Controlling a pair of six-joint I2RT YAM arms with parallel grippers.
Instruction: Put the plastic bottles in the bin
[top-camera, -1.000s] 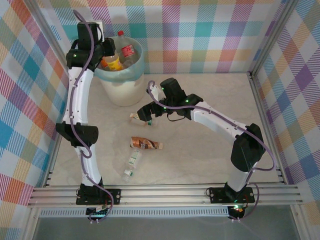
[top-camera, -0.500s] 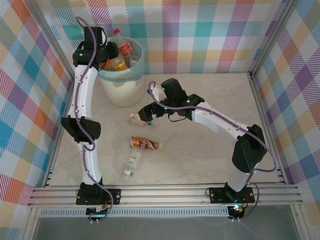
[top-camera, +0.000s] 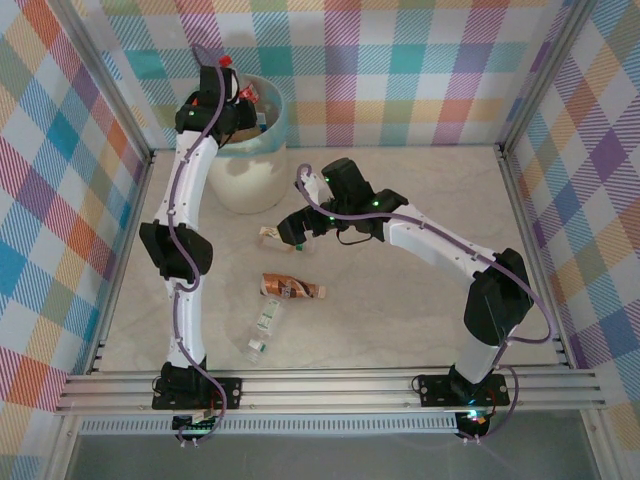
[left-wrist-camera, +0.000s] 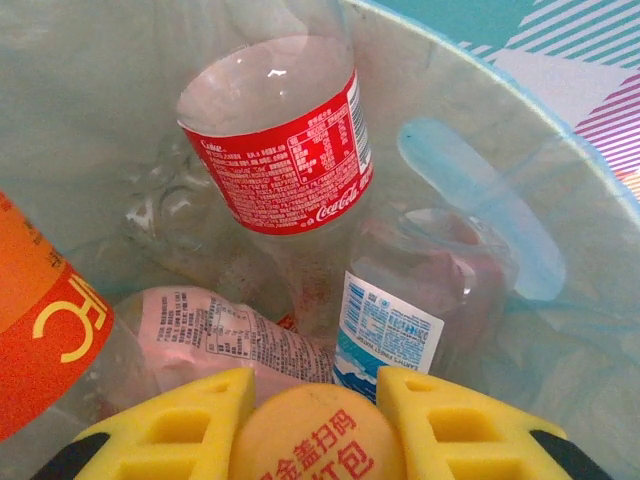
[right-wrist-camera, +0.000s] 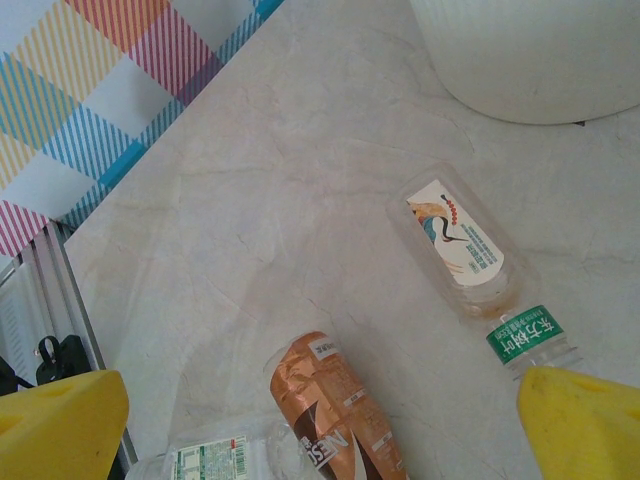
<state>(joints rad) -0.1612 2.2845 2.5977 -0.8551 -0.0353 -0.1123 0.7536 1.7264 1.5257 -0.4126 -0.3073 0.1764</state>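
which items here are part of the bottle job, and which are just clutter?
Job:
- bin
- orange-capped bottle, gripped by left tool
- Coke bottle, inside the bin
- brown-label bottle, near clear bottle and white-label bottle, on the table

Not job:
- checked wall panels
- frame rail

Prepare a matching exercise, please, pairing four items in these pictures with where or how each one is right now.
Column one:
1. red-labelled clear plastic bottle
2. brown-labelled plastic bottle
3. orange-capped bottle
4. right end effector
Column two:
A. open above the pale marble table
B. gripped by the left end effector
C. lying on the table
D. inside the cream-white round bin
Pairs: 1-D, 2-C, 3-B, 4-A.
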